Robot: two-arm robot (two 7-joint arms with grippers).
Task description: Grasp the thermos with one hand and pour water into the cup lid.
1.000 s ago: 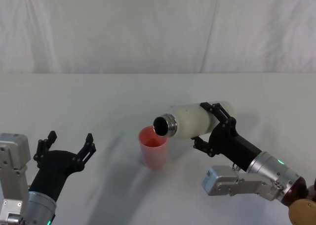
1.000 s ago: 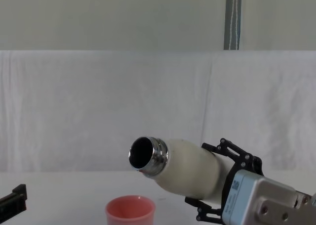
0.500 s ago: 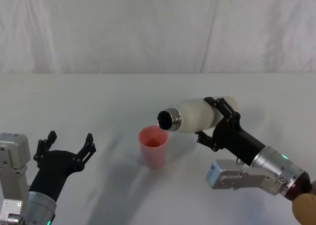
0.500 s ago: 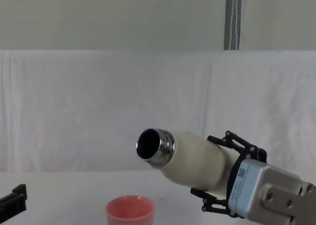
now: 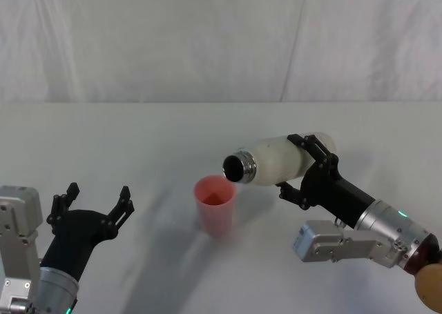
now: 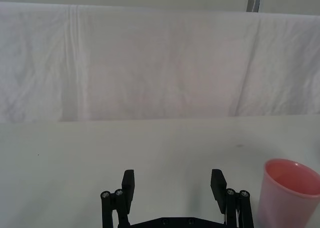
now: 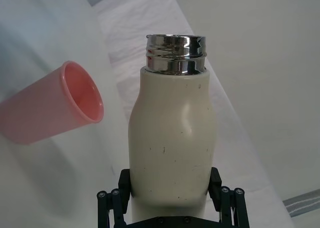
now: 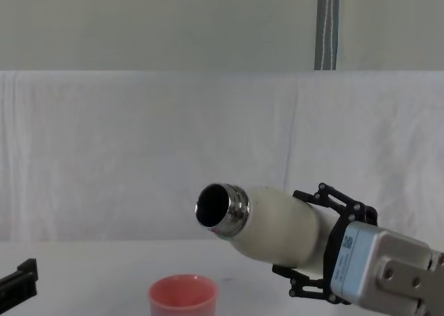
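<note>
Thermos (image 5: 276, 160) lies nearly level in the air above the white bench (image 5: 166, 141), its cream-white body pinched near the base by the right pincer (image 5: 309, 172), whose black fingers (image 7: 225, 200) press against both sides of the bottle. The shiny threaded steel neck (image 8: 229, 208) points toward the robot's left, tipped slightly upward in the chest view, and its open mouth hangs up and to the right of the pink cup lid (image 5: 215, 204), not touching it. The cup lid stands upright on the bench, between the two arms. I cannot tell whether it holds water. The left pincer (image 5: 95, 202) rests low on the robot's left, well apart from the cup lid, its black fingers (image 6: 128, 184) spread and pinching nothing.
</note>
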